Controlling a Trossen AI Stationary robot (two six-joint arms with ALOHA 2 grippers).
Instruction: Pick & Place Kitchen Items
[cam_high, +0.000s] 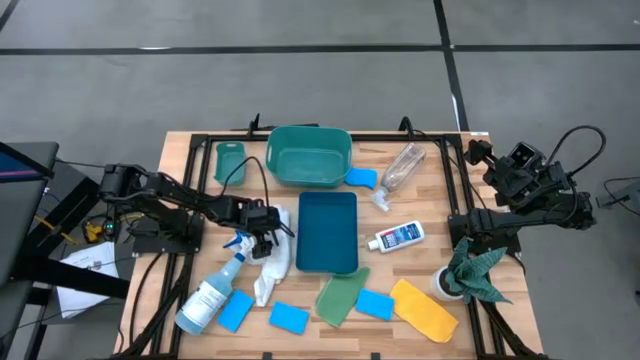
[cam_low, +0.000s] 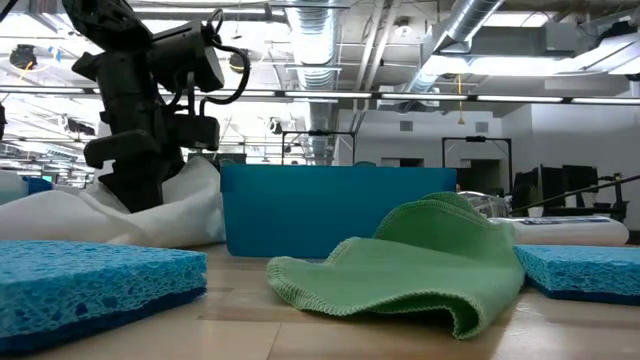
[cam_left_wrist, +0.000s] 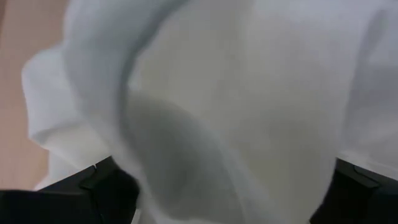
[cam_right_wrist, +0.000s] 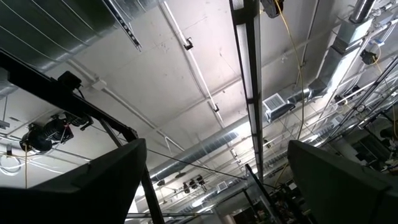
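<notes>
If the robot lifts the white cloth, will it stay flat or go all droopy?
Probably droopy: the white cloth already lies bunched in soft folds, so it should sag from wherever the open left gripper pinches it. It looks light. It may drag against the spray bottle beside it.

Pale wood planks, matt, for the worktop (cam_high: 440, 200). Porous, rough foam on the sponge (cam_low: 90, 280). Soft looped cloth, green (cam_low: 420, 260); smooth white cloth (cam_left_wrist: 236, 93). Matt teal plastic tray (cam_high: 327, 232). Clear glossy bottle (cam_high: 402, 165).
</notes>
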